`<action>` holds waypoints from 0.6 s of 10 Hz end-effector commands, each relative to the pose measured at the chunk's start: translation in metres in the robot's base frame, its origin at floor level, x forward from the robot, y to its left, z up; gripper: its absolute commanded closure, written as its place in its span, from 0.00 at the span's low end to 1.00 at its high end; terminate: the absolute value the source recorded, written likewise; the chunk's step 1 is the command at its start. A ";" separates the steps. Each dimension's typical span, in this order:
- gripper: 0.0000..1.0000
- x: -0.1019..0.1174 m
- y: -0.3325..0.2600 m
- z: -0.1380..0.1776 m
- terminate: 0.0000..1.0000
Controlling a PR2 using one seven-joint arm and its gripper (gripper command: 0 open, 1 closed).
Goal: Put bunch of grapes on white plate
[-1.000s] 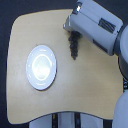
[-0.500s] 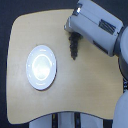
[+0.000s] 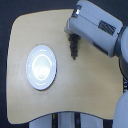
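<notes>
My arm (image 3: 97, 27) reaches in from the exterior view's upper right, a bulky grey-white housing with a dark panel on its top side. My fingers (image 3: 73, 36) sit at its lower left end, dark and mostly hidden under the housing, so I cannot make out their spread directly. The bunch of grapes (image 3: 74, 47) lies on the worktop by them, a long narrow dark cluster, its top end under or beside my fingers and its lower tip pointing toward the worktop's near edge.

The white plate (image 3: 41, 67) lies flat on the worktop toward the exterior view's left, round and glossy, with a raised ring around a flat centre that catches the light. Nothing rests on it. The grapes are apart from the plate, up and toward the exterior view's right of its rim, with a stretch of bare pale wood between them.

The worktop is light wood with rounded corners, set against a black surround. Below its near edge some pale frame parts (image 3: 60, 120) show, too blurred to name.
</notes>
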 end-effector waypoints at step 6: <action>1.00 -0.003 0.013 0.005 0.00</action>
